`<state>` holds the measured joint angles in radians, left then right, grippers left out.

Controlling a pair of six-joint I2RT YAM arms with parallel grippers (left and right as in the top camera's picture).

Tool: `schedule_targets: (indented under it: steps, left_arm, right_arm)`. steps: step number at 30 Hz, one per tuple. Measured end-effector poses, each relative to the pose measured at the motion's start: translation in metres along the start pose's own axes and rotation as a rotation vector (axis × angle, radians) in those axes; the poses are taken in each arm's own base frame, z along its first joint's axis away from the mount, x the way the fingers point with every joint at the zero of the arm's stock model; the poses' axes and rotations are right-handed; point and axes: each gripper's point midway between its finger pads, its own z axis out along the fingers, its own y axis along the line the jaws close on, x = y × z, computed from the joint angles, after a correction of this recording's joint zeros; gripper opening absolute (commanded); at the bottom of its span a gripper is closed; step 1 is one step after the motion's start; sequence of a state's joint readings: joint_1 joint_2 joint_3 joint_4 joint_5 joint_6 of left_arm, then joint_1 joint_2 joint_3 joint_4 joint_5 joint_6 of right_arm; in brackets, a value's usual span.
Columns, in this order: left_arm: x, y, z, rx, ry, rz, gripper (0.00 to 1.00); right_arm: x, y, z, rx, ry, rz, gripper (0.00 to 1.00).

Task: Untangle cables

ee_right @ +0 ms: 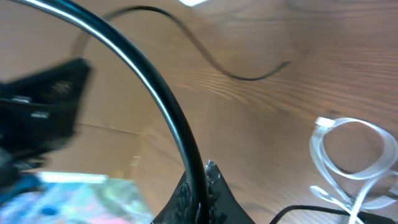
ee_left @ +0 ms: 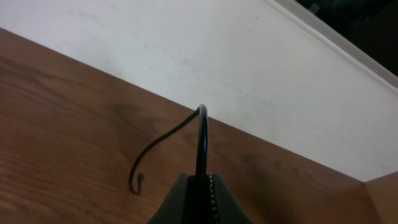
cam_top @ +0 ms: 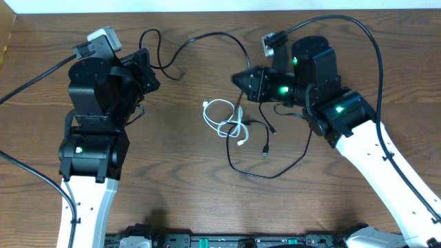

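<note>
One black cable [cam_top: 207, 38] runs across the back of the wooden table between both grippers. My left gripper [cam_top: 150, 69] is shut on it near one end. In the left wrist view the cable [ee_left: 202, 134] rises from the closed left gripper [ee_left: 202, 180] and curves down to its free tip [ee_left: 138, 182]. My right gripper [cam_top: 238, 77] is shut on the same cable [ee_right: 158, 93], clamped between the shut right gripper [ee_right: 202, 183]. A coiled white cable [cam_top: 222, 118] [ee_right: 354, 155] lies mid-table. A second black cable [cam_top: 275, 176] loops beside it on the table.
Thick black robot cables [cam_top: 372, 48] [cam_top: 27, 86] arch over the right arm and trail off the left arm. A white wall surface [ee_left: 249, 68] meets the table's far edge. The left arm [ee_right: 37, 106] shows blurred in the right wrist view.
</note>
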<state>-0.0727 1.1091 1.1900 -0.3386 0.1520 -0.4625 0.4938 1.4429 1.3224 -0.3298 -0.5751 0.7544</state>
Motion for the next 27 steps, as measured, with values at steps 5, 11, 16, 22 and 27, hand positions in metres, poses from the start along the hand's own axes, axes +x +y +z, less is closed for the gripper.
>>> schedule_targets:
  steps: [5,11,16,22,27]
  left_arm:
    - [0.002,0.001,0.000,-0.005,0.010,-0.001,0.08]
    - [0.005,0.002,0.000,-0.009,0.023,-0.002,0.07]
    - [0.009,0.004,0.000,-0.013,0.036,-0.003,0.08]
    - [0.014,0.006,0.000,-0.023,0.057,0.012,0.07]
    - [0.018,-0.003,0.003,0.034,0.084,0.010,0.07]
  right_arm:
    - [0.000,0.006,0.007,-0.027,0.001,0.068,0.01]
    - [0.008,-0.012,0.050,-0.031,0.045,0.165,0.01]
    - [0.000,0.010,0.064,-0.202,0.058,0.132,0.01]
    - [-0.028,0.056,0.018,-0.378,0.004,0.044,0.01]
    - [-0.057,0.039,-0.017,-0.334,-0.080,0.008,0.01]
